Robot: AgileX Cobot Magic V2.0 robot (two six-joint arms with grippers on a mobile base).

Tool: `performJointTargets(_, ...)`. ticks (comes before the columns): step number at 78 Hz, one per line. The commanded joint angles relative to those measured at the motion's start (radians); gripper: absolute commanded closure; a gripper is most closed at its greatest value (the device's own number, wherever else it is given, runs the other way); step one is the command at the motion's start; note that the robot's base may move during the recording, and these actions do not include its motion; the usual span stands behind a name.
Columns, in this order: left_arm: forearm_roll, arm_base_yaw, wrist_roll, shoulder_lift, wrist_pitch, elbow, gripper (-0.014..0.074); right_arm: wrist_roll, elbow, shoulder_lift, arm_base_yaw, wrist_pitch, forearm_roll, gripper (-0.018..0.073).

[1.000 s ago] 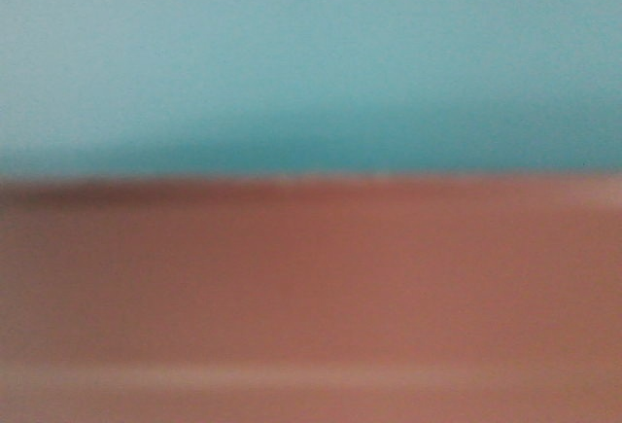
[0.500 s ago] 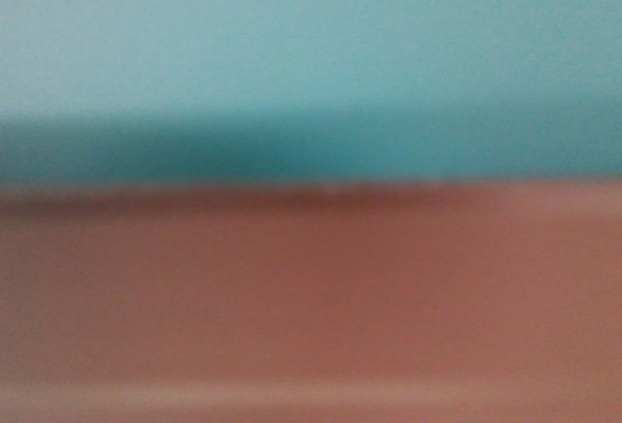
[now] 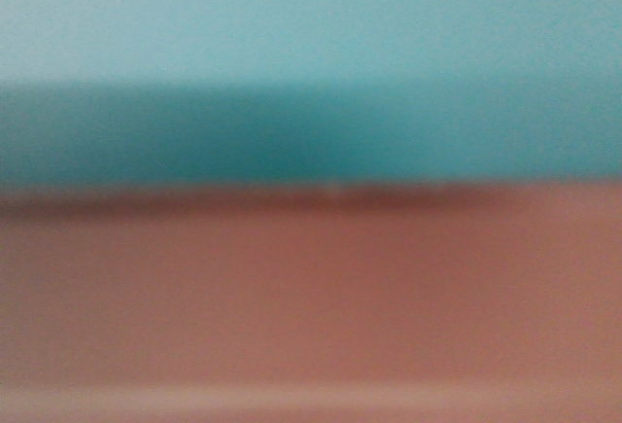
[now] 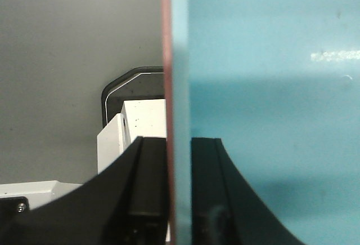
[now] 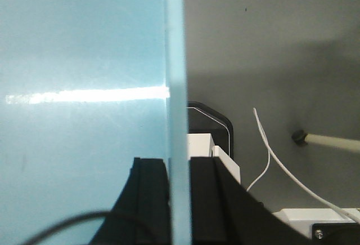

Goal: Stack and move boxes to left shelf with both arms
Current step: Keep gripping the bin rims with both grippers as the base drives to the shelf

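Observation:
The boxes fill the blurred front view, light blue box (image 3: pixel 311 44) above and salmon pink box (image 3: pixel 311 287) below. In the left wrist view my left gripper (image 4: pixel 179 143) is shut on their nested side walls: the thin pink edge (image 4: pixel 165 59) lies against the blue wall (image 4: pixel 270 115), one black finger on each side. The right wrist view shows my right gripper (image 5: pixel 179 163) shut on the blue box's opposite wall (image 5: pixel 84 59); no pink shows there. The left shelf is out of view.
Below both wrists lies the grey table top. White robot body parts (image 4: pixel 135 127) and a dark rounded pad (image 4: pixel 132 84) sit under the left side. A white cable (image 5: pixel 270 155) and a beige rod with a black tip (image 5: pixel 332 142) are at the right.
In the front view the dark shadow band on the blue box has widened and the blue-pink boundary has dropped slightly; the boxes still fill the view.

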Motion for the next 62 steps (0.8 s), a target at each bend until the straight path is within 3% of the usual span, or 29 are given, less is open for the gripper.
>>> performJointTargets(1, -0.035, -0.007, 0.005, -0.033, 0.04, -0.035, 0.0599, -0.002, -0.03, -0.028, 0.0, 0.027, -0.047, 0.0506)
performJointTargets(62, -0.036, -0.007, 0.005, -0.033, 0.042, -0.035, 0.0599, -0.002, -0.03, -0.028, 0.0, 0.025, -0.047, 0.0506)
